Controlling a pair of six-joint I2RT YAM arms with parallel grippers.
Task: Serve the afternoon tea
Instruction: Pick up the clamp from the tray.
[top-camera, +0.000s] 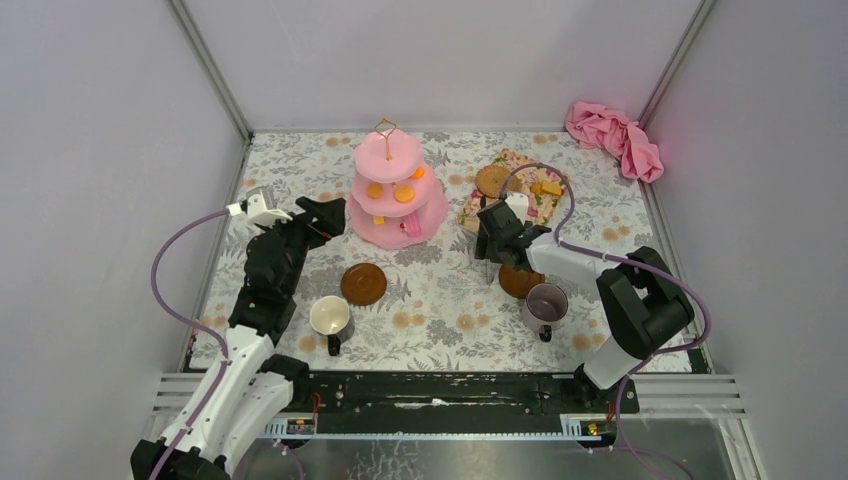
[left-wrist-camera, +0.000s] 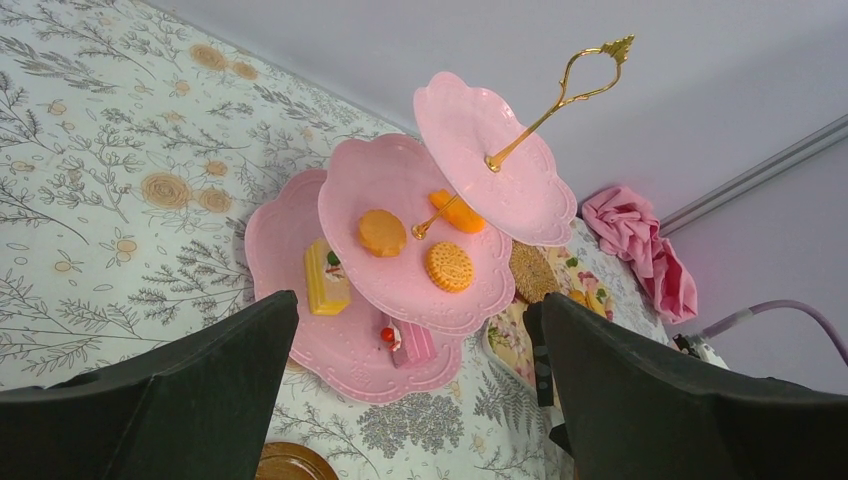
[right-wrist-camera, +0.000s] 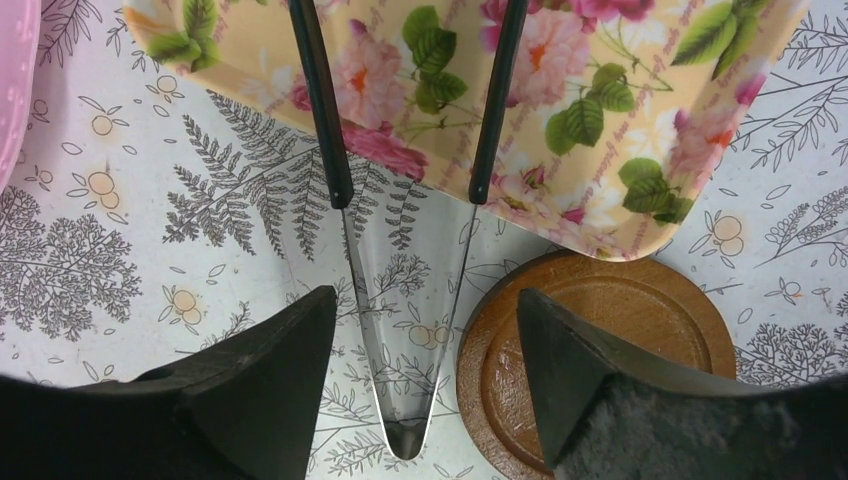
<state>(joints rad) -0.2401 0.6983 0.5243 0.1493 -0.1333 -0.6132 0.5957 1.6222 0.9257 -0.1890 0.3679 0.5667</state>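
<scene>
While tongs (right-wrist-camera: 330, 150) lie between — right pincer (right-wrist-camera: 425, 300) spread.

Lab test booth: plain white walls (top-camera: 100, 150), aluminium frame posts (top-camera: 212, 70).

The left arm (top-camera: 268, 272) has white near links with black joints and all-black far links, a white camera block (top-camera: 258, 207) at the wrist, and a thin purple cable (top-camera: 154, 272) along its left side. The right arm (top-camera: 640, 300) has bulky black joints, white links and its own purple cable (top-camera: 571, 203). The left gripper (left-wrist-camera: 417, 302) and right gripper (right-wrist-camera: 425, 298) have broad, matt black, wedge-shaped fingers (left-wrist-camera: 190, 395).
</scene>
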